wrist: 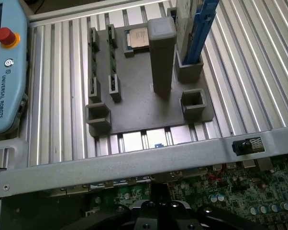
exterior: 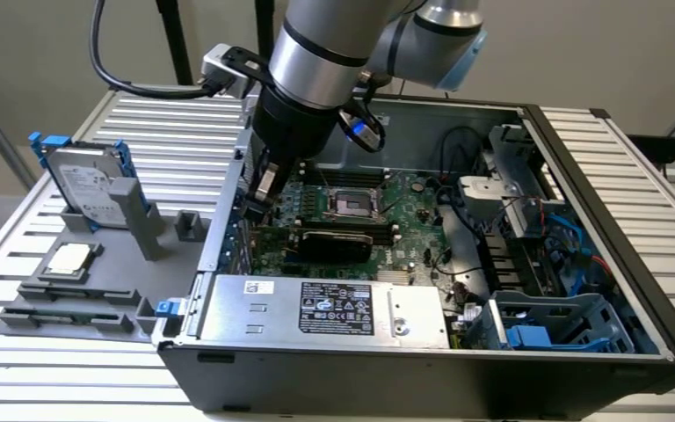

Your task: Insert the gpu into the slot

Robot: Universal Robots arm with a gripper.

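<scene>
Surface (exterior: 68, 369): ribbed, bright brushed metal. Case (exterior: 431, 387): matt dark-grey sheet metal. Supply box (exterior: 256, 308): dull silver metal with a paper label. Holder (wrist: 134, 96): matt grey plastic. Board (exterior: 414, 220): green, semi-gloss. Gpu (exterior: 331, 239): matt black. Arm (exterior: 320, 53): smooth satin metal.

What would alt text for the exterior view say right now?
A robot arm reaches into an open computer case, its gripper low over the motherboard near the black gpu, which stands on edge on the board. Left of the case, a grey fixture holds a hard drive and processor.
</scene>
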